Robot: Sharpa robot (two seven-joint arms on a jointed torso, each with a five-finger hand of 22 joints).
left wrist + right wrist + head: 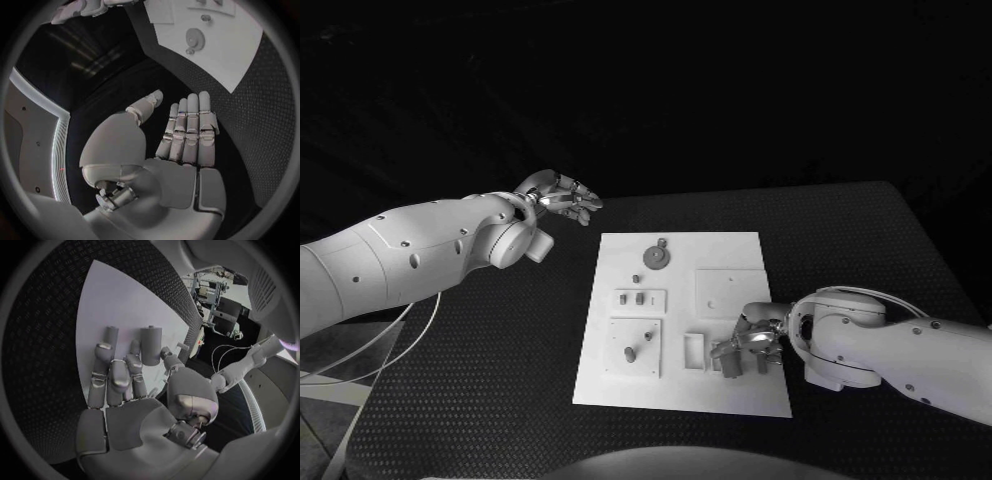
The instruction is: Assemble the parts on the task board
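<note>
The white task board [733, 250] lies in the middle of the black table. My right hand [750, 340] rests over its near right corner. In the right wrist view a grey cylindrical part [150, 344] stands between the thumb and a finger of that hand [125, 385], which seem to pinch it. A second cylinder [110, 334] stands just past the fingertips. My left hand [560, 196] hovers off the board's far left corner, fingers straight and close together, holding nothing.
On the board sit a round disc [656, 257] [195, 37], a small plate with two pegs [640, 298], a plate with a slanted piece [633, 350], a square recess [730, 290] and a small slot [694, 350]. Black table [488, 360] surrounds the board.
</note>
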